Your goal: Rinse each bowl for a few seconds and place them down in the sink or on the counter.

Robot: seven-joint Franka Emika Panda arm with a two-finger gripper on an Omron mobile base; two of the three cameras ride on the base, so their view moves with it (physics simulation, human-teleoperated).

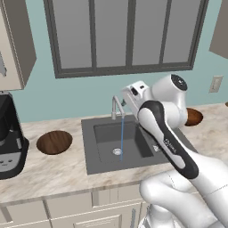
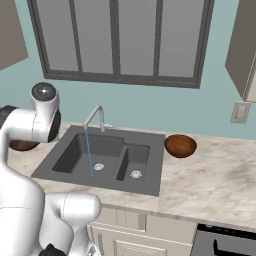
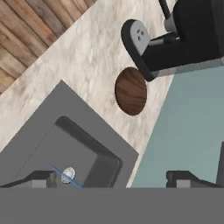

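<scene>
One dark-brown bowl point(image 1: 54, 142) point(image 3: 131, 91) lies on the counter point(image 1: 58, 171) left of the sink point(image 1: 87, 149), next to the coffee machine. In the right base view its edge point(image 2: 21, 145) peeks out behind my arm. A more reddish bowl point(image 2: 180, 145) point(image 1: 195, 116) rests on the counter right of the sink point(image 2: 156, 167). Water runs in a thin stream point(image 1: 122, 138) point(image 2: 89, 152) from the silver faucet point(image 1: 116, 107) point(image 2: 96, 116) into the left basin. My gripper point(image 3: 113, 180) point(image 1: 127, 95) hovers above the faucet at the sink's back. It is open and holds nothing.
A black coffee machine point(image 1: 9, 142) point(image 3: 175, 39) stands at the counter's left end, close to the left bowl. A window and teal wall run behind the sink. A wall outlet point(image 2: 240, 112) sits at the right. My own arm point(image 1: 164, 138) crosses over the sink's right side.
</scene>
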